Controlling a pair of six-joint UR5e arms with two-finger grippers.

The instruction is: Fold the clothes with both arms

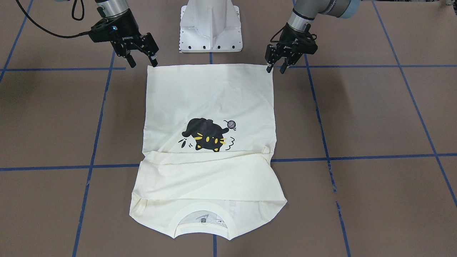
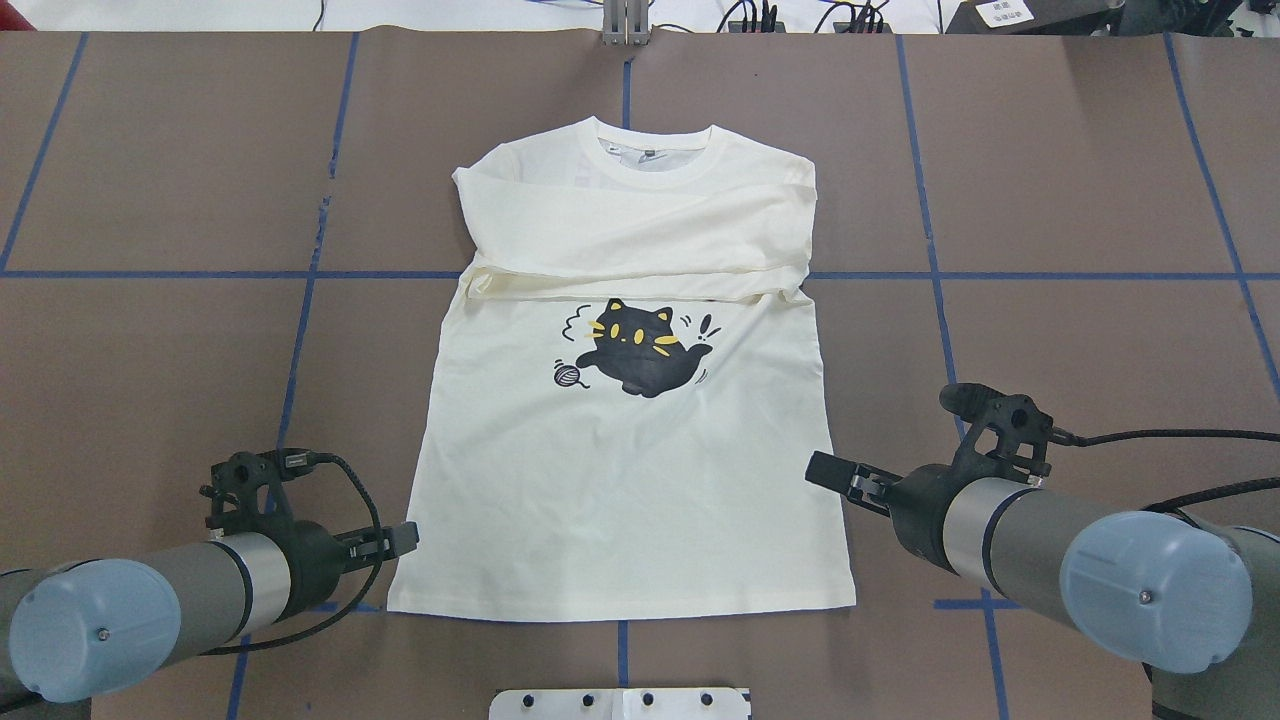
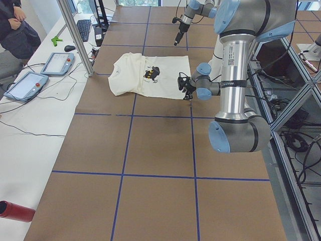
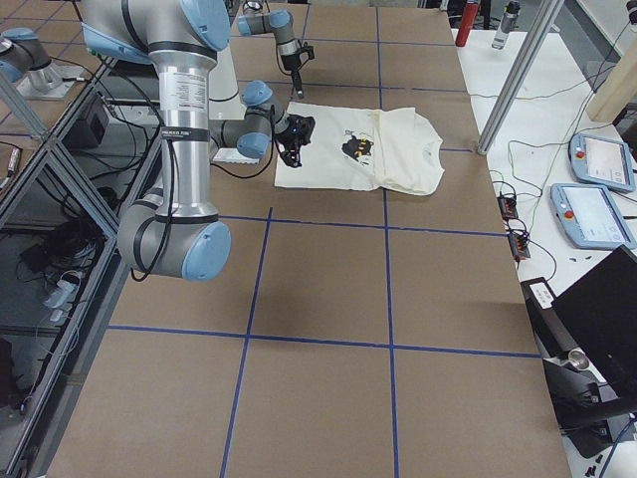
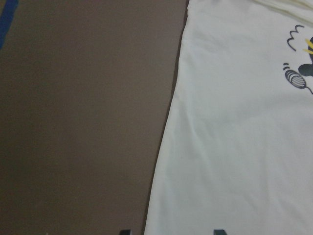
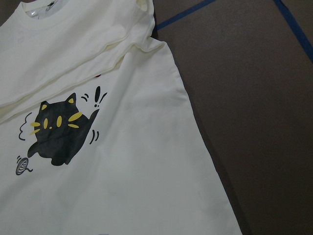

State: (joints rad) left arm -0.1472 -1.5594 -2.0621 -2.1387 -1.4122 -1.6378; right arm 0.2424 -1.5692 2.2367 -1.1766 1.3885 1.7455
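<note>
The shirt [image 1: 210,96] lies flat on the brown tabletop [image 1: 357,114], print side up, straight in front of my white base [image 1: 210,28]. Its hem [image 2: 620,600] is toward me and its collar [image 2: 655,150] points away. The 2 sleeves [image 2: 640,235] are folded in across the chest, making a band just beyond the black cat [image 2: 640,350]. The yarn ball [image 2: 567,374] sits beside the cat, toward my left.

My left pincer [image 1: 275,70] is released and grasps nothing, its 2 fingers apart at the hem's left corner. In its wrist view the fingertips [image 5: 218,231] straddle the shirt's side edge, 1 over cloth and 1 over bare tabletop. I cannot tell whether they touch the fabric.

My right pincer [image 1: 143,64] is also released and empty, fingers spread, close to the hem's right corner. From overhead it sits just beside the shirt's right edge. Its wrist view looks along that edge to the cat and the folded sleeves.

Blue tape lines [image 1: 357,157] cross the tabletop, and 1 runs under the shirt near the sleeve band.
</note>
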